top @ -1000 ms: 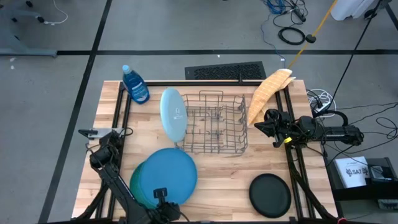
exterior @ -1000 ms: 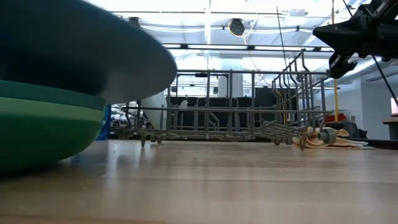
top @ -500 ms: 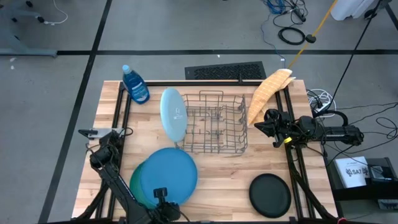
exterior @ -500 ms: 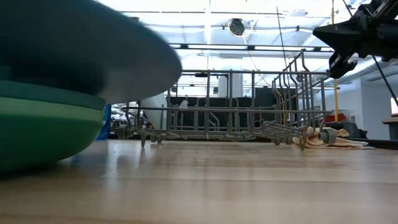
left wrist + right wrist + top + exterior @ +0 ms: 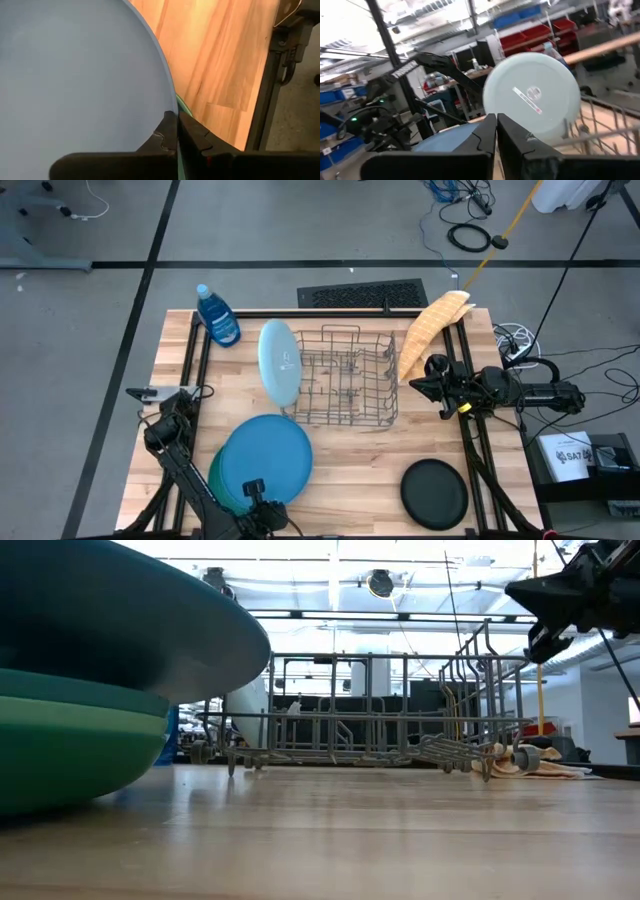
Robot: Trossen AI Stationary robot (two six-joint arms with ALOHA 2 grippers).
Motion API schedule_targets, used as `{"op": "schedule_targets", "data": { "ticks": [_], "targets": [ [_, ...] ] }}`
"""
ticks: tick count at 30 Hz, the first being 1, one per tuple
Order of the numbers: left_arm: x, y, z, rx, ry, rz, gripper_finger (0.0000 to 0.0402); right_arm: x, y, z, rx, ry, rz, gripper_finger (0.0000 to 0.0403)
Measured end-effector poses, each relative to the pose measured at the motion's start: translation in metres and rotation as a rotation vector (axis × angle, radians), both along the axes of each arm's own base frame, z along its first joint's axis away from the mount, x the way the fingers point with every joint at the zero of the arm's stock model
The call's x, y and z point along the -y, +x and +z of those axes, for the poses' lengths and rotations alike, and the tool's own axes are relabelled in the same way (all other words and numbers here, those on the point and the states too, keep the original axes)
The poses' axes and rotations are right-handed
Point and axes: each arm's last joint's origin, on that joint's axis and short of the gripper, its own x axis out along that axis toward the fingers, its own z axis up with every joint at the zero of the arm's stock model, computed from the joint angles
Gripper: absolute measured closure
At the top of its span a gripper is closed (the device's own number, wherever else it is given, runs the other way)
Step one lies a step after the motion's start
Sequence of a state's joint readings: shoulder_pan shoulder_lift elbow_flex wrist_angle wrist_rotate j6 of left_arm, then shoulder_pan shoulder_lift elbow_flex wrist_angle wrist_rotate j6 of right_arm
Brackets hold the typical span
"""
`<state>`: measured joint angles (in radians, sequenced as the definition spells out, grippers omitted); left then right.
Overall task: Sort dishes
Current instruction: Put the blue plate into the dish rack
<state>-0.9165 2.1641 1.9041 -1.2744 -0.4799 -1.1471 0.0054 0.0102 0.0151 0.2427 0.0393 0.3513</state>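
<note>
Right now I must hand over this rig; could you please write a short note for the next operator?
Left gripper: shut on the blue plate, gripping its rim and lifting it off the green plate stack.
Right gripper: shut, empty, waiting beside the wire rack.
Light blue plate: upright at the rack's left end.
Black plate: flat on the table, front right.
Left to do: blue, green-stack and black plates still need sorting.

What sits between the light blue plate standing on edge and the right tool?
In the high view, the grey wire rack fills the stretch between the light blue plate and the right tool. The plate leans against its left side.
</note>
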Motion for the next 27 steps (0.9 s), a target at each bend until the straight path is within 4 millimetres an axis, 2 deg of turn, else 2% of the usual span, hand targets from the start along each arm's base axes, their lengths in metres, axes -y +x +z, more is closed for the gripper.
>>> {"op": "schedule_targets", "data": {
  "ticks": [4, 9, 15, 17, 20, 27],
  "targets": [
    [0.001, 0.0, 0.0, 0.004, -0.008, 0.005, 0.0401, -0.003, 0.0, 0.007, 0.066, -0.048, 0.023, 0.0364],
    [0.002, 0.0, 0.0, -0.001, -0.02, -0.003, 0.0401, -0.006, 0.004, 0.015, 0.11, -0.1, 0.036, 0.0314],
    [0.002, -0.001, 0.0, -0.032, -0.04, -0.011, 0.0401, -0.013, 0.017, 0.06, 0.12, -0.162, 0.071, 0.0266],
    [0.002, -0.001, -0.001, -0.037, -0.04, -0.012, 0.0401, -0.019, 0.03, 0.072, 0.072, -0.197, 0.105, 0.026],
    [0.003, -0.001, 0.0, -0.038, -0.04, -0.012, 0.0401, -0.035, 0.062, 0.082, -0.032, -0.28, 0.159, 0.0257],
    [0.008, -0.004, 0.009, -0.018, -0.069, -0.021, 0.0401, -0.088, 0.156, 0.088, -0.224, -0.575, 0.268, 0.0257]
  ]
}}
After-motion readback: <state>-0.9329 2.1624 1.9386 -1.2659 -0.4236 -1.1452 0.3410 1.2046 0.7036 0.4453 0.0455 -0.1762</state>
